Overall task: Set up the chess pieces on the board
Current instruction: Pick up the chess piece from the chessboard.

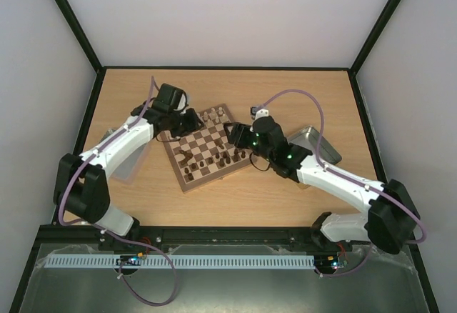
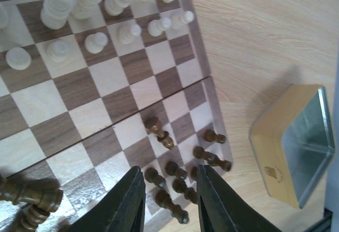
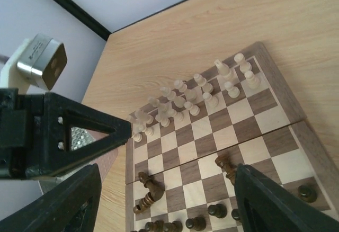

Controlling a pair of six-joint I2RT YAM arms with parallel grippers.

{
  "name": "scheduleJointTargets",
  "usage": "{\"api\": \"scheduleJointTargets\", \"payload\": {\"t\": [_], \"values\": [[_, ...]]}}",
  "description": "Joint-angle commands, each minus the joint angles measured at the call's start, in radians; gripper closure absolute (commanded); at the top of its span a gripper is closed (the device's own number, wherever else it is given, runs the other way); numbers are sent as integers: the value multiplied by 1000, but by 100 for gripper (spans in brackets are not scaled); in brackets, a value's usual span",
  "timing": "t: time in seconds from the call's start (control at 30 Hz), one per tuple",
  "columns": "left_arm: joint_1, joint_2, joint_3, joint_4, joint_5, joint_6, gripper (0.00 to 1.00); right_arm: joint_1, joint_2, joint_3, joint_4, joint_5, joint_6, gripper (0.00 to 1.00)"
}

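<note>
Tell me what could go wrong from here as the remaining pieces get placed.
1. The left gripper hangs open right over a tight cluster of standing dark pieces. If it comes down, a finger may knock a neighbour over.
2. The toppled dark pieces lie on the board. Being round, they may roll away from a grip.
3. The right gripper is open above the same board, so the arms may bump.

Pale walls (image 1: 214, 13) with black edge strips (image 1: 71, 20) enclose a light wooden table (image 1: 235, 206).

The wooden table (image 1: 235, 206) carries the board (image 1: 203, 141) and a metal tray (image 1: 315, 140).
</note>
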Motion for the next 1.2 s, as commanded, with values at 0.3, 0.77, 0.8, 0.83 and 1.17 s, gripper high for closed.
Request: {"api": "scheduleJointTargets", "payload": {"t": [0.3,0.77,0.8,0.83,1.17], "values": [[-131,196,103,-74,-264,104,60,-4,143,86,-160,96,101,44],[-166,303,140,-113,-330,135,57,-5,120,48,-196,163,99,48],[-166,303,138,-124,-334,141,58,-5,121,49,-198,160,96,50],[-166,303,135,-133,-333,147,58,-5,123,49,-198,158,96,51],[-166,326,120,-124,-205,160,56,-4,138,46,-186,129,97,54]]}}
